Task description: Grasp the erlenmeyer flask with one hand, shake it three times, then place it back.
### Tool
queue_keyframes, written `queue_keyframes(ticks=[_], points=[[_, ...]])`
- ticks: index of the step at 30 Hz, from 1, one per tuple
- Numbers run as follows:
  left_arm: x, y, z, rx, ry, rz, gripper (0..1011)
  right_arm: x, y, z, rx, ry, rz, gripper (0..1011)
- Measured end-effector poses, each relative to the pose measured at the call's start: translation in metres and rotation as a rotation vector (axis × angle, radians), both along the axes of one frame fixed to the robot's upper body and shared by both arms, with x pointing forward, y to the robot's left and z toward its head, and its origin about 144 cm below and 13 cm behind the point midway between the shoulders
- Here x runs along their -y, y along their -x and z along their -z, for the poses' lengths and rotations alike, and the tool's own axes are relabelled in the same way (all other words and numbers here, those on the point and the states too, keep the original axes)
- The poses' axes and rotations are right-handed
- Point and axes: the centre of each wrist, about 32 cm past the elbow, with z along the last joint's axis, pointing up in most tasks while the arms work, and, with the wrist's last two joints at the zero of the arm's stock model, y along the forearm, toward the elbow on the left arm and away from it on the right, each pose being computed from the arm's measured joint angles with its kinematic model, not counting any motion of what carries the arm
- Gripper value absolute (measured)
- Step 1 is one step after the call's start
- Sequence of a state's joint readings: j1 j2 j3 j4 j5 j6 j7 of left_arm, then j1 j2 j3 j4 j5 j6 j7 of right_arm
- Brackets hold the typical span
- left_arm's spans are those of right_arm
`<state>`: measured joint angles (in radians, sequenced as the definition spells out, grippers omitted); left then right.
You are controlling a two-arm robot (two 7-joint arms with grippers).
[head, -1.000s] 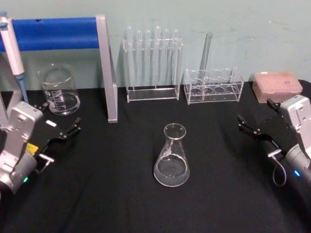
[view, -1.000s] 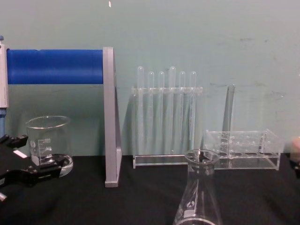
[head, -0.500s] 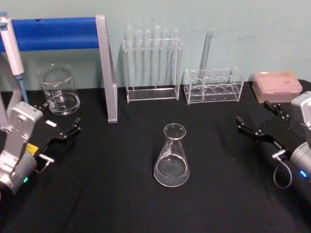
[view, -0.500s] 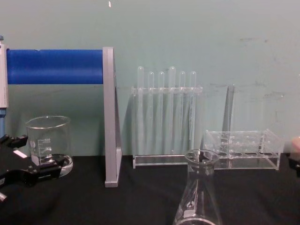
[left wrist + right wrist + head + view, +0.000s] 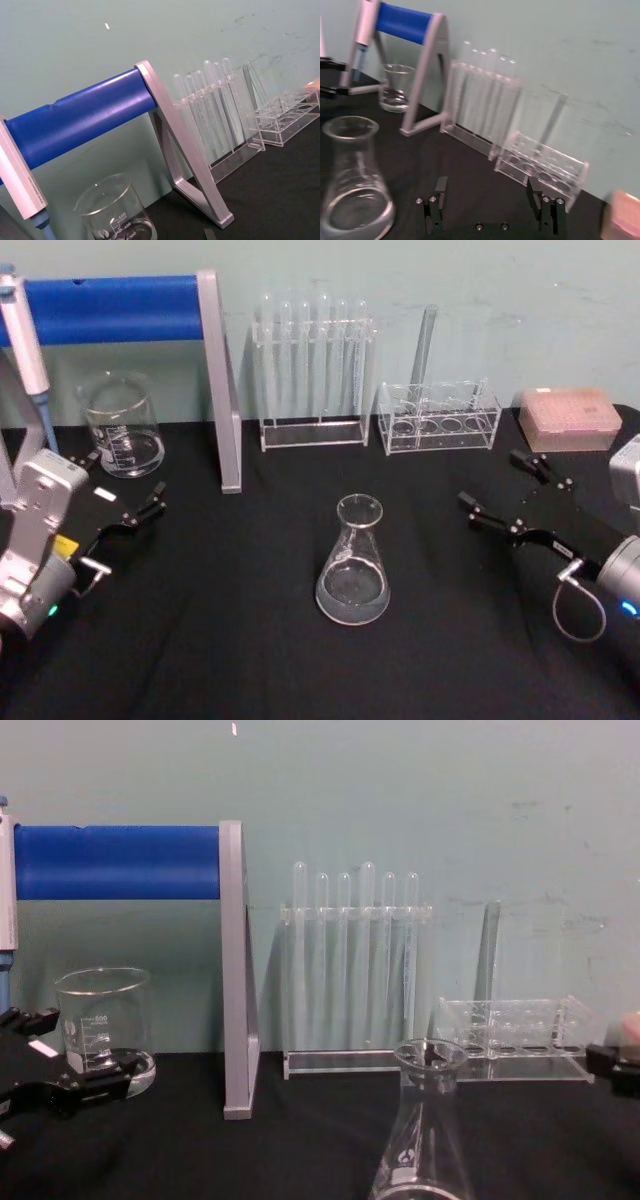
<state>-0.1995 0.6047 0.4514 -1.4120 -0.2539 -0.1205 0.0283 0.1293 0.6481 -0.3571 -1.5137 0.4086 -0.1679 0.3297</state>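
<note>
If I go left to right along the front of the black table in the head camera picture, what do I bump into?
left gripper, open, at the left edge → erlenmeyer flask, upright in the middle → right gripper, open, at the right, pointing to the back left.

The glass beaker [image 5: 112, 212] is showing white graduation numerals low on its wall, of which 400 and 300 are coming through legibly in the left wrist view, while the erlenmeyer flask [image 5: 425, 1120] is carrying only a tiny white mark too small to read.
</note>
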Motion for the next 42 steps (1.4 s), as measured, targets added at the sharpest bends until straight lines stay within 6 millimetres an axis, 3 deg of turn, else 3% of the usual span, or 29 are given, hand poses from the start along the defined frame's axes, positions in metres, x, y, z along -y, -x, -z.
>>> queue_keyframes(ticks=[17,42], points=[[0.000,0.000,0.000,0.000,0.000,0.000,1001,-0.005,0.006,-0.003,-0.020,-0.031,-0.195,1000],[0.000,0.000,0.000,0.000,0.000,0.000,1001,-0.033,-0.001,0.006,-0.117,-0.093,-0.350,1000]])
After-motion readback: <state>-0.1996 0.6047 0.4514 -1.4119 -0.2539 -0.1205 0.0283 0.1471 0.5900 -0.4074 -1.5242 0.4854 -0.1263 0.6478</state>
